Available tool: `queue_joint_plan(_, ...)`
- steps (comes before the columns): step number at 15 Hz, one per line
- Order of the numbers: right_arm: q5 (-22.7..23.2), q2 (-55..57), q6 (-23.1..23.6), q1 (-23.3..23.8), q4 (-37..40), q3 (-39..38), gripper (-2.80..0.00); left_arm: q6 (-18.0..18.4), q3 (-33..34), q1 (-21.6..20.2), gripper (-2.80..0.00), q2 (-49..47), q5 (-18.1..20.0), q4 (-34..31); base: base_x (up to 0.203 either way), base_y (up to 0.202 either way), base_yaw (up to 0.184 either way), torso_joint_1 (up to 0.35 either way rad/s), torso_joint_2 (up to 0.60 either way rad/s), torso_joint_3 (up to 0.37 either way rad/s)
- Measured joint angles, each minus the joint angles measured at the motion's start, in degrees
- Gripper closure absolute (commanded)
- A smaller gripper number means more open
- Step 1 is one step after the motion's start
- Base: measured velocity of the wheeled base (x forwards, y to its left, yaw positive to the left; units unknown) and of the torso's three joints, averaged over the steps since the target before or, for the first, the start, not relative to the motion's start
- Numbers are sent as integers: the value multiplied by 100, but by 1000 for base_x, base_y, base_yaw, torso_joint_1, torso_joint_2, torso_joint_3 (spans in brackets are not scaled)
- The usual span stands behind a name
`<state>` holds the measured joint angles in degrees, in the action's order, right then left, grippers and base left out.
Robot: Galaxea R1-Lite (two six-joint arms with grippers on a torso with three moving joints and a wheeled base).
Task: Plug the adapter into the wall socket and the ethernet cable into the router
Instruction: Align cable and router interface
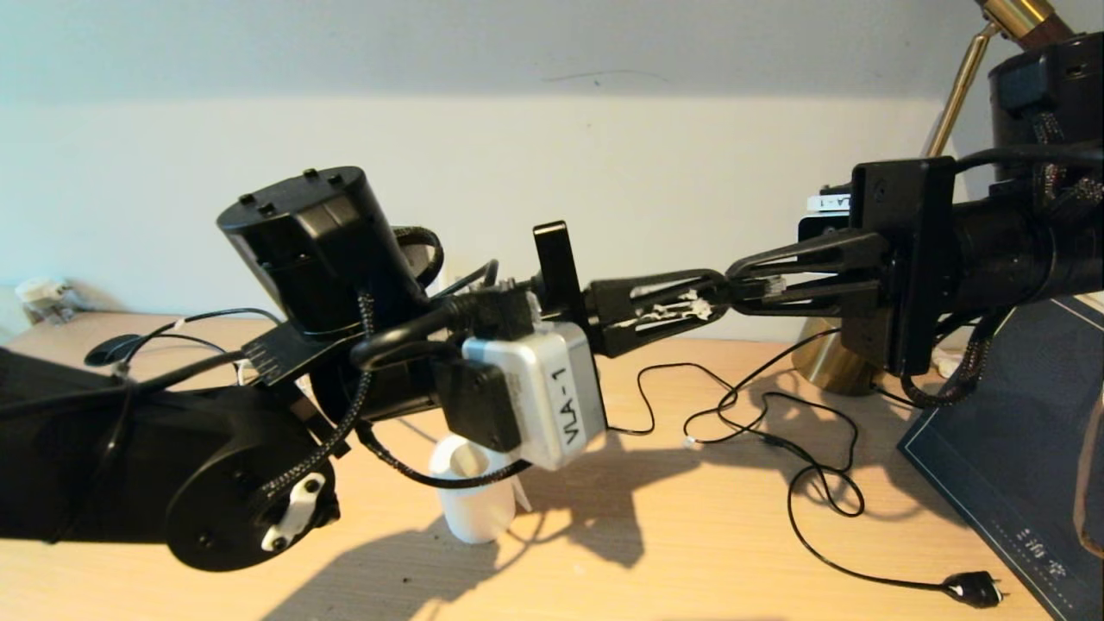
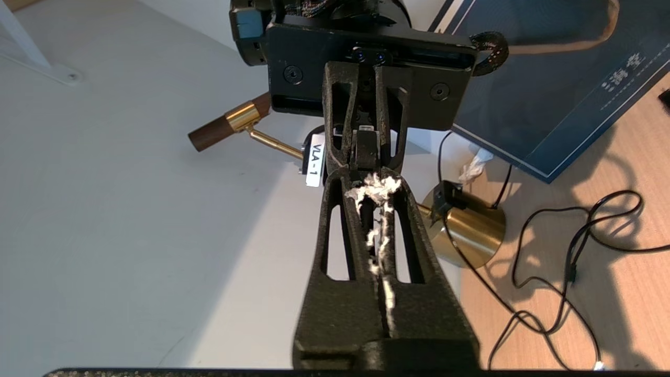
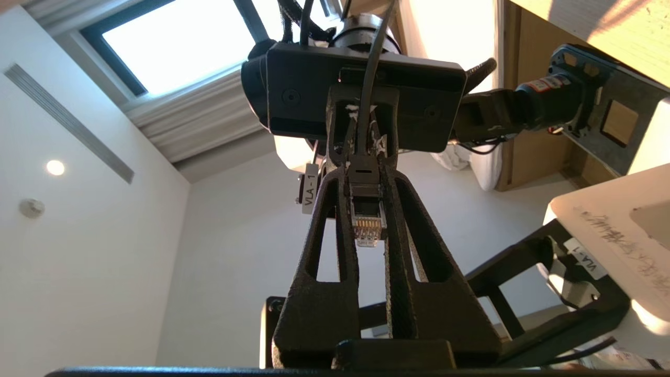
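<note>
Ethernet cable [image 3: 366, 212], a thin black lead ending in a clear plastic plug with gold contacts, sits with that plug clamped between the jaws of the right gripper [image 1: 749, 286], held up in the air above the pale wooden table [image 1: 673, 552]. The left gripper [image 1: 718, 293] meets it tip to tip there; its jaws are closed, with white fluff stuck to the fingers [image 2: 375, 189], and I cannot tell whether they pinch the plug's end. Behind both stands a plain cream wall [image 1: 604, 155]; the right wrist view shows a bright window [image 3: 178, 36] and a white ceiling.

Below the plug, one thin black cord [image 1: 811, 483] loops over the table and ends in a two-pin plug [image 1: 975, 589]. One brass lamp base [image 1: 828, 366] stands behind the right gripper, and one dark blue mat [image 1: 1018, 466] lies beside it. One white paper roll [image 1: 473, 500] stands under the left arm. The two arms block most of the table's back edge.
</note>
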<state>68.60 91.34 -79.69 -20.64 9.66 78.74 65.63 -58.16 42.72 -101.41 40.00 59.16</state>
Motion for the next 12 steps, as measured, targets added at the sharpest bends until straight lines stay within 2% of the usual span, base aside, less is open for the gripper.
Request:
queue_joint_plan(8,-11,-9,1,-5,23,-10,0,1,53,18,0,-24,-83,27,0,0,0,0,0,0)
queue_joint_plan(9,-37,-9,12,-5,29,-10,-280,2,61,17,0,-23,-84,26,0,0,0,0,0,0)
queue_joint_plan(12,-121,-41,15,-2,36,-29,-280,0,80,16,0,-7,-91,22,0,0,0,0,0,0)
